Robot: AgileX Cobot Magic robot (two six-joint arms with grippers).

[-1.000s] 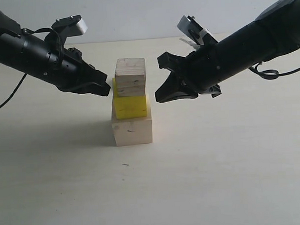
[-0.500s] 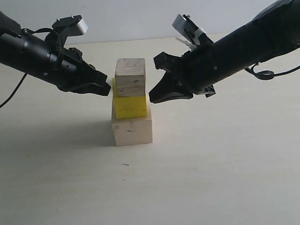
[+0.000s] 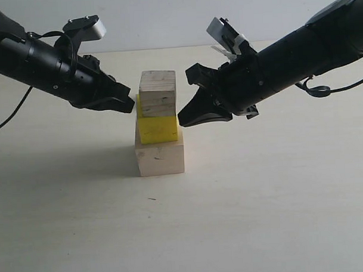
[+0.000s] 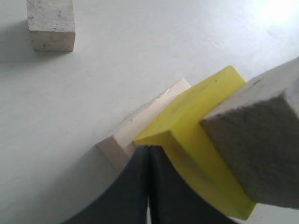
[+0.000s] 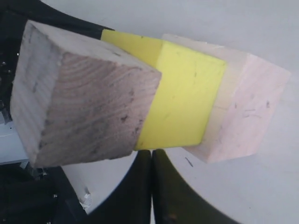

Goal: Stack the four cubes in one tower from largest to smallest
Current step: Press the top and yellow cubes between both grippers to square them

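Three cubes stand stacked on the table: a large pale wood cube (image 3: 160, 159) at the base, a yellow cube (image 3: 158, 128) on it, and a grained wood cube (image 3: 158, 94) on top. The yellow cube sits slightly askew on the base (image 4: 140, 123). My left gripper (image 3: 131, 108) is shut, its tip against the yellow cube's left side (image 4: 201, 126). My right gripper (image 3: 182, 120) is shut too, its tip at the yellow cube's right side (image 5: 187, 100). The smallest pale cube (image 4: 50, 23) lies alone on the table, seen only in the left wrist view.
The pale tabletop (image 3: 262, 217) spreads bare in front of the stack. A black cable (image 3: 11, 115) trails from the left arm, and another cable (image 3: 323, 89) loops beside the right arm.
My right gripper has slid left until its tip meets the yellow cube. The left gripper and the stack have hardly moved.
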